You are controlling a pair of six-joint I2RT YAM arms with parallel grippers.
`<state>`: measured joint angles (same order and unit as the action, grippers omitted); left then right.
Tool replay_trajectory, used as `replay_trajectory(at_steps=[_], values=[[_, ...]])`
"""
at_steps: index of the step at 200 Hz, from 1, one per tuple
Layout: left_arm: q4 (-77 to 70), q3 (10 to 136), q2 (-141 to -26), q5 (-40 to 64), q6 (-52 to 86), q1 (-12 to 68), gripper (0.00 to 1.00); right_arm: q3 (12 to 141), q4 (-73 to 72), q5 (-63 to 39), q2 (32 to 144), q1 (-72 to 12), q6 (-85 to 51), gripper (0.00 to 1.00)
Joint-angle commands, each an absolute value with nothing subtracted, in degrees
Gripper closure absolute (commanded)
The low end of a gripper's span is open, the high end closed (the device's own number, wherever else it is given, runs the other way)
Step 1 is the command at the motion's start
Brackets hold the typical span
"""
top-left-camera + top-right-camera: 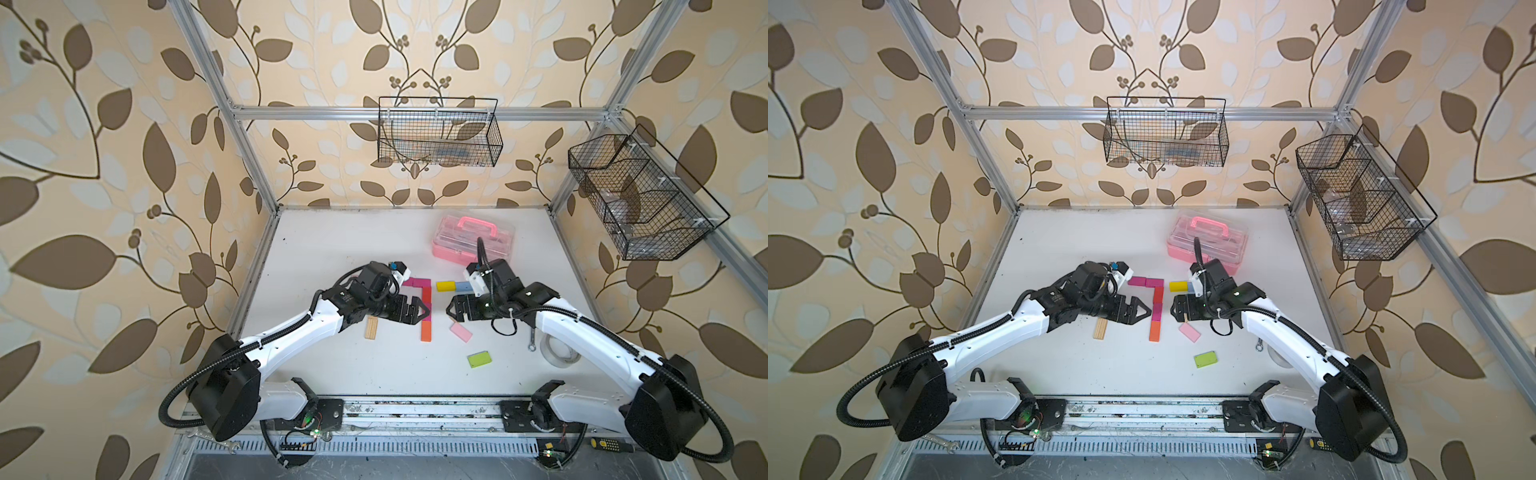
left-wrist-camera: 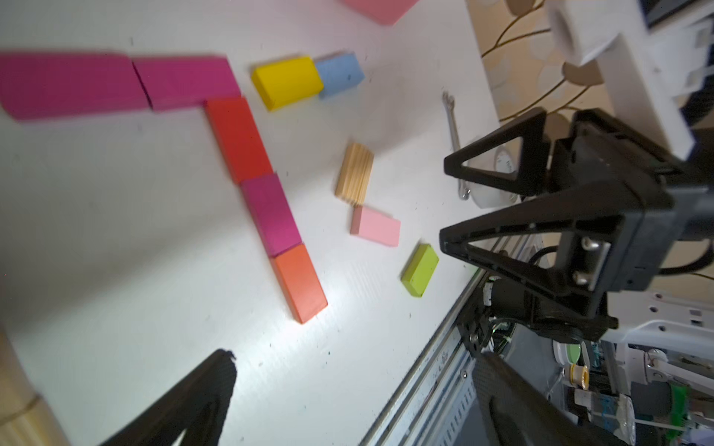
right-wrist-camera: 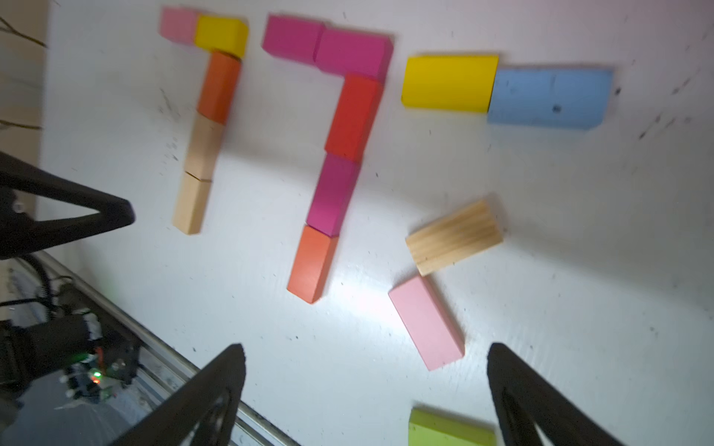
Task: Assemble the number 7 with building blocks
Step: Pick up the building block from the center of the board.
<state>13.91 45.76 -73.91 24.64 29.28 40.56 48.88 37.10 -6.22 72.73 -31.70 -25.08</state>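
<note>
A number 7 (image 3: 340, 127) of two magenta blocks over a red, magenta and orange stem lies mid-table, also in a top view (image 1: 426, 307). Left of it in the right wrist view lies another 7 (image 3: 208, 116) of pink, yellow, orange and pale wood. A yellow block (image 3: 448, 83) and a blue block (image 3: 548, 96) lie end to end. Loose blocks: striped wood (image 3: 454, 235), pink (image 3: 425, 320), green (image 1: 478, 359). My left gripper (image 1: 428, 308) hovers open over the magenta 7's stem. My right gripper (image 3: 367, 370) hovers open and empty above the pink and green blocks.
A pink clear-lidded case (image 1: 469, 241) stands at the back right. A tape roll (image 1: 557, 353) and a small wrench (image 1: 532, 338) lie under my right arm. Wire baskets (image 1: 436, 133) hang on the back and right walls. The table's front rail (image 1: 415, 409) runs below.
</note>
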Motion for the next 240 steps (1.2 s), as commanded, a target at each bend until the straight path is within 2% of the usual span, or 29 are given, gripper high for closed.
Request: replay_trajectory(at_steps=[1,29,86,111,171,183,215,240], values=[[11.1,43.1,-69.9,21.2,37.8,42.6,0.01,46.4,41.8,4.4,76.6,-35.1,-26.8,0.07],[11.2,40.5,-68.1,19.5,39.4,43.7,0.01,46.5,40.0,6.2,81.2,-38.0,-25.8,0.1],[9.8,39.6,-68.1,18.9,39.7,44.1,0.01,47.2,35.8,5.6,87.0,-38.1,-21.9,0.18],[9.5,39.9,-69.1,19.4,39.6,44.2,0.01,47.6,34.5,4.3,89.4,-38.1,-20.8,0.28],[9.3,39.3,-68.7,19.4,39.1,44.3,0.01,47.4,34.4,1.2,89.4,-39.0,-20.4,0.75],[9.4,39.4,-68.6,19.6,38.9,44.4,0.01,47.4,34.7,0.7,88.5,-39.1,-20.2,0.82],[10.9,40.5,-67.4,19.0,35.2,45.4,0.01,48.0,36.7,-0.2,81.2,-38.7,-20.9,0.84],[14.1,43.7,-66.9,15.8,27.7,48.4,0.01,48.6,40.0,-2.7,74.1,-31.1,-22.0,0.85]])
